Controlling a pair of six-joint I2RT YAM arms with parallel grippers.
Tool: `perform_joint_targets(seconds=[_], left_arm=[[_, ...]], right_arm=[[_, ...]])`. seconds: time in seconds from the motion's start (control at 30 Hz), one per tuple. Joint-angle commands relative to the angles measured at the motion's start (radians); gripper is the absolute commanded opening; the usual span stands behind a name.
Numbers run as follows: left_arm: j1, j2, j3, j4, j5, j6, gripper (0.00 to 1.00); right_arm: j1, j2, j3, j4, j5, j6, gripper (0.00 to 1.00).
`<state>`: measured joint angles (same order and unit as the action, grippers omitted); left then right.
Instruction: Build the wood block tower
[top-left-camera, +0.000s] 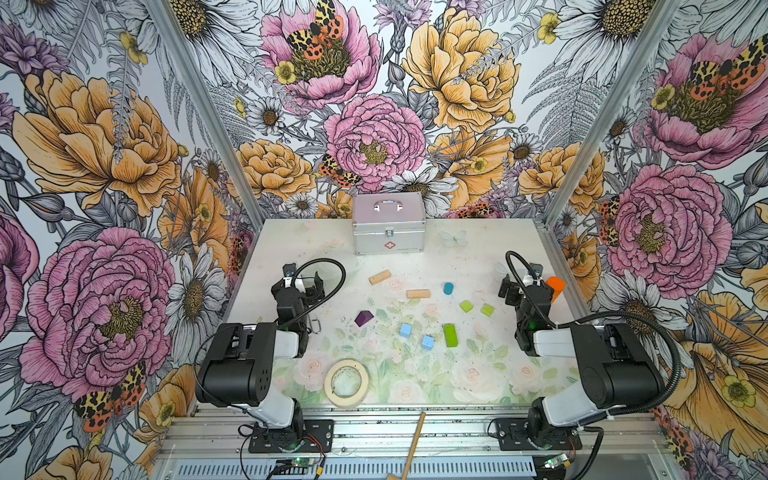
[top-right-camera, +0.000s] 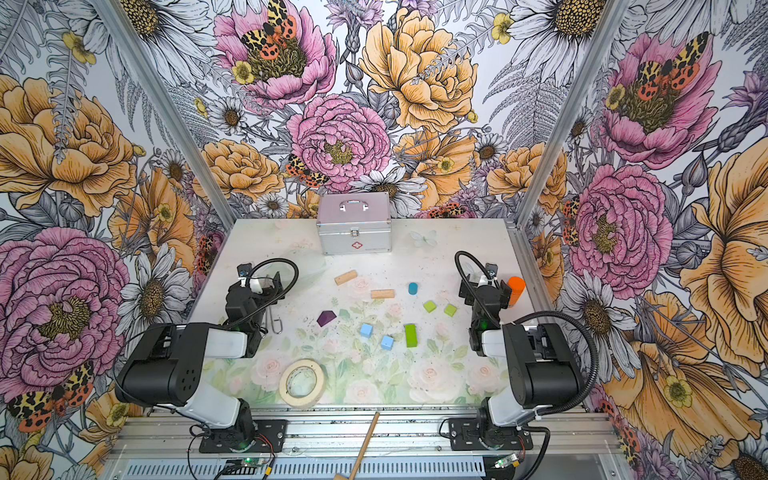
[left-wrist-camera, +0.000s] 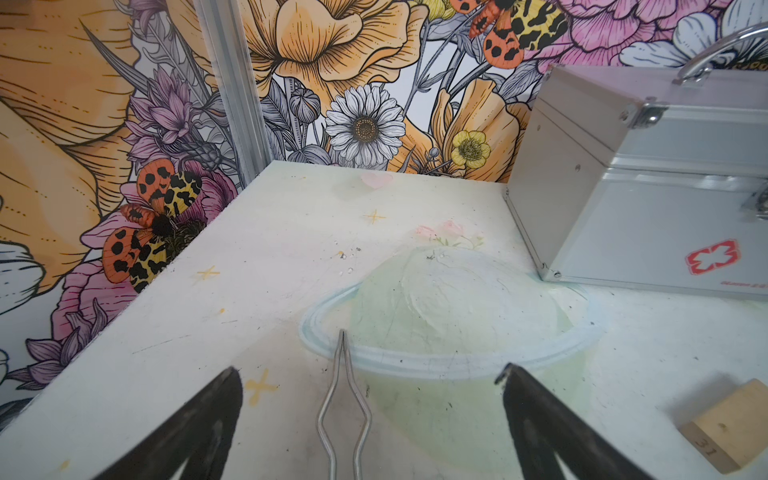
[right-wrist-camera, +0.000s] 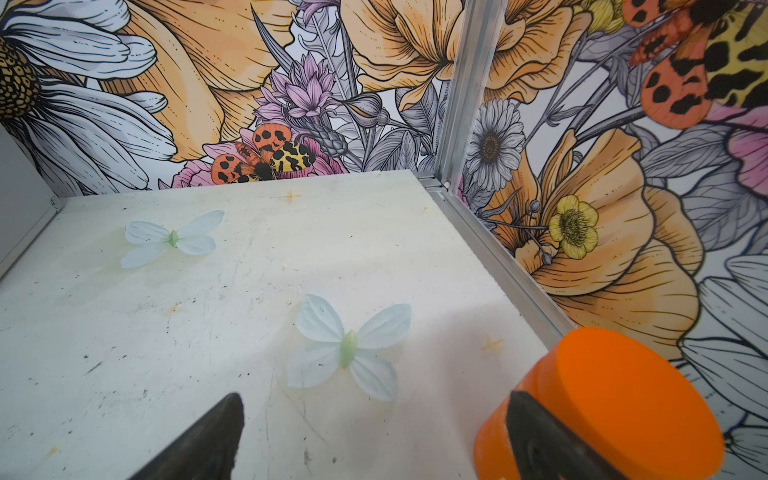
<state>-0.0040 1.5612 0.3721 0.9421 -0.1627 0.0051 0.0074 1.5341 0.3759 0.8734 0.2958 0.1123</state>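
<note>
**Blocks loose on the table, both pincers wide and empty**

In both top views: a white tabletop (top-left-camera: 457, 257) printed with pale roses and leaves, scuffed and speckled. Boxed in on three sides by wallpaper walls (top-left-camera: 104, 166) of huge pink and orange flowers, with aluminium corner posts (top-left-camera: 208, 112). At the back edge, a closed silver metal case (top-left-camera: 389, 226) marked with a red cross.

Lying apart across the middle, none stacked:
- a plain tan wooden bar (top-left-camera: 380, 277) and a second tan bar (top-left-camera: 418, 294)
- a teal cylinder (top-left-camera: 448, 288)
- two small lime-green cubes (top-left-camera: 466, 306)
- a long lime-green block (top-left-camera: 450, 335)
- two light-blue cubes (top-left-camera: 405, 330)
- a purple roof-shaped block (top-left-camera: 364, 318)

Near the front edge, a beige tape roll (top-left-camera: 346, 382), and over the front rail a thin wooden stick (top-left-camera: 413, 446). At the right edge, an upright orange cylindrical container (top-left-camera: 555, 286). Left arm (top-left-camera: 241, 361) and right arm (top-left-camera: 615, 365) folded at either side, well apart from the blocks.

Left wrist view: left gripper (left-wrist-camera: 368, 374) spread wide, gripping nothing. On the table between the black fingers (left-wrist-camera: 199, 424), a bent metal wire clip (left-wrist-camera: 345, 415). Beyond it, a faint printed ringed globe (left-wrist-camera: 457, 311) and a corner of the case. At the picture's edge, one end of a tan bar.

Right wrist view: right gripper (right-wrist-camera: 374, 397) spread wide, empty. One finger just in front of the orange container; touching or not, cannot tell. On the worn surface, pale-blue printed butterflies (right-wrist-camera: 349, 345).
</note>
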Motion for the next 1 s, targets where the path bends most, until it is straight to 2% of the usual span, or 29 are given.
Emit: perform_joint_targets(seconds=[0.0,0.1,0.27,0.4,0.5,0.67,0.77,0.8,0.97], left_arm=[[-0.002,-0.044,0.041,-0.090,0.022,0.001,0.91],[-0.002,-0.124,0.090,-0.245,0.019,0.002,0.90],[-0.023,-0.267,0.119,-0.393,0.000,-0.012,0.87],[-0.037,-0.390,0.181,-0.544,0.057,-0.081,0.86],[-0.062,-0.448,0.242,-0.673,0.093,-0.122,0.84],[-0.117,-0.492,0.283,-0.755,0.115,-0.147,0.83],[-0.140,-0.495,0.297,-0.786,0.120,-0.163,0.83],[-0.148,-0.496,0.302,-0.801,0.117,-0.162,0.83],[-0.172,-0.503,0.319,-0.858,0.093,-0.151,0.83]], right_arm=[[0.006,-0.003,-0.006,0.045,0.021,0.003,1.00],[0.015,-0.050,0.031,-0.065,-0.008,-0.015,1.00],[0.026,-0.204,0.192,-0.460,0.010,-0.016,0.95],[0.047,-0.285,0.320,-0.737,-0.062,0.030,0.91],[0.115,-0.295,0.442,-0.960,-0.076,0.047,0.87],[0.297,-0.227,0.606,-1.186,-0.073,0.106,0.86],[0.422,-0.132,0.709,-1.267,-0.063,0.124,0.86],[0.467,-0.081,0.764,-1.305,-0.050,0.131,0.92],[0.581,0.111,0.945,-1.399,-0.070,0.163,0.93]])
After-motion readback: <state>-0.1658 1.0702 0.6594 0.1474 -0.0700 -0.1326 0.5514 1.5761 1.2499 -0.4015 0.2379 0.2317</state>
